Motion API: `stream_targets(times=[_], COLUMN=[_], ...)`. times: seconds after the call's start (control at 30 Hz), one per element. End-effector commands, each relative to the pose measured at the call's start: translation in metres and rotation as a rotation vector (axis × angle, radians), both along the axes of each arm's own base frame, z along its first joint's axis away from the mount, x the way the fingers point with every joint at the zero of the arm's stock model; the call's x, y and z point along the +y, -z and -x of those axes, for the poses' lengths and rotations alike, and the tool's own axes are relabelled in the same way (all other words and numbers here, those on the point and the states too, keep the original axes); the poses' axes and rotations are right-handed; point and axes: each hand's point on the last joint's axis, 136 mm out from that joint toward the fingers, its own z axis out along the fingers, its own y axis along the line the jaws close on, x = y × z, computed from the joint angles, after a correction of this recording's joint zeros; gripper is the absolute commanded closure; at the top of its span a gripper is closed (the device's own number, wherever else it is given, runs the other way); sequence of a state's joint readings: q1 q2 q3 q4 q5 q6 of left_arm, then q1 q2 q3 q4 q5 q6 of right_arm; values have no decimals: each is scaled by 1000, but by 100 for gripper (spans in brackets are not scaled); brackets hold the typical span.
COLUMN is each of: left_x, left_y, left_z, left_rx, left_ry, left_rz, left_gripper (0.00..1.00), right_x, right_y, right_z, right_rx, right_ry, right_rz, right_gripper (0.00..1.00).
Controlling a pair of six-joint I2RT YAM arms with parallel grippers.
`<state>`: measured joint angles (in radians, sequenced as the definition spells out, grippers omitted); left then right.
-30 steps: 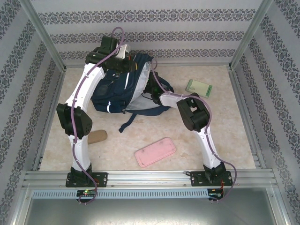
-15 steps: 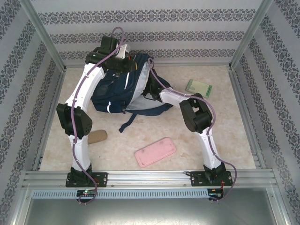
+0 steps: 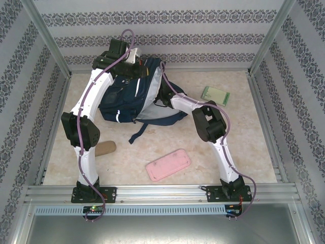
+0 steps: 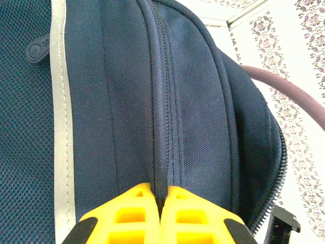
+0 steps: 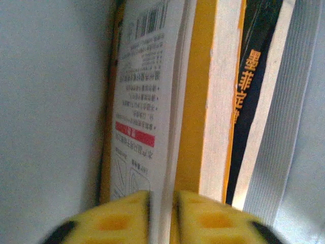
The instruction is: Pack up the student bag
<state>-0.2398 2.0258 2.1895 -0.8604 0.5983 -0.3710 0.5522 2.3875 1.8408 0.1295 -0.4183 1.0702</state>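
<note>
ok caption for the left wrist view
Left gripper pinching a zipper fold of the navy blue fabric backpack beside its white reflective stripe.

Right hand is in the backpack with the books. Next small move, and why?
Probably open and back the right hand out: the white printed booklet between its fingers already stands among books in the navy fabric backpack, which the left hand pinches.
</note>
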Motion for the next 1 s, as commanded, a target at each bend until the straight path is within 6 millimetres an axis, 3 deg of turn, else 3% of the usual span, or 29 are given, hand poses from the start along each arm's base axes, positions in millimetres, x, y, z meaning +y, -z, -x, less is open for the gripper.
stream_targets(times=[0.0, 0.2, 0.4, 0.63, 0.87, 0.97], left_x=[-9, -9, -10, -10, -9, -9], left_y=[-58, -48, -42, -32, -22, -21], left_z=[3, 0, -3, -5, -5, -5], left_rx=[-169, -156, -162, -159, -146, -149], left_ry=[63, 66, 63, 66, 70, 71], left_rz=[82, 68, 67, 59, 40, 34], left_gripper=[100, 100, 100, 100, 100, 100], right_x=[-4, -40, -84, -136, -155, -161], right_y=[-14, -52, -67, -47, -28, -7], right_z=[10, 32, 71, 156, 255, 292], right_rx=[-18, -80, -84, -10, 45, 84], right_ry=[-18, 6, 12, -64, -184, -230], right_rz=[10, 60, 159, 358, 465, 510], right_gripper=[62, 54, 51, 54, 65, 69])
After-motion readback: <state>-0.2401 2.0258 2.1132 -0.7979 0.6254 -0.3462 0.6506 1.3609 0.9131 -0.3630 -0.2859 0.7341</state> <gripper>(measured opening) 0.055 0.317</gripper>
